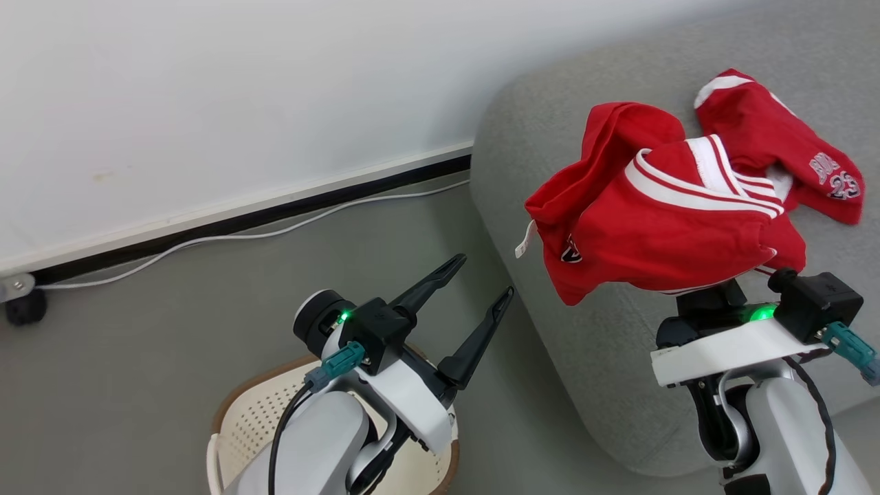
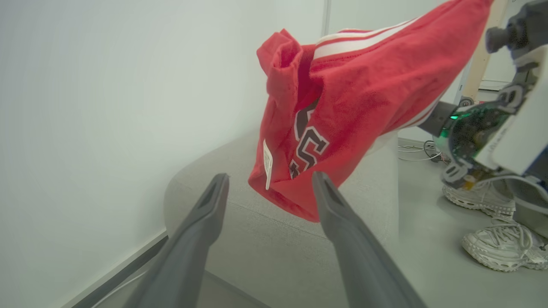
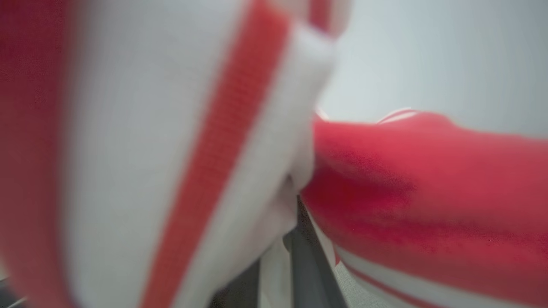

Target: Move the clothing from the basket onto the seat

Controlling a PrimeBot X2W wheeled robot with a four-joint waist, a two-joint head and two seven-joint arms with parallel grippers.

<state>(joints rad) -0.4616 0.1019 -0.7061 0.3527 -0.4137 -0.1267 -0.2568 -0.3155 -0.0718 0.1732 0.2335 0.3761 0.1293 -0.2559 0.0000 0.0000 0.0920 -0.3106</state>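
My right gripper [image 3: 296, 239] is shut on a red garment with white stripes [image 1: 660, 220], which hangs bunched above the light-grey seat [image 1: 550, 137]; its fingers are buried in the cloth. The same garment [image 2: 355, 98] shows a number print and a white tag in the left wrist view. A second red piece of clothing [image 1: 777, 144] with a printed number lies on the seat behind it. Over the cream basket [image 1: 230, 402] with its brown rim, my left gripper [image 1: 485, 273] stands open and holds nothing, pointing toward the seat's corner [image 2: 257, 239].
A white cable [image 1: 240, 237] runs along the dark skirting under the white wall. A black caster [image 1: 24, 309] sits at the far left. A person's white sneakers [image 2: 501, 248] stand on the grey floor beside the seat.
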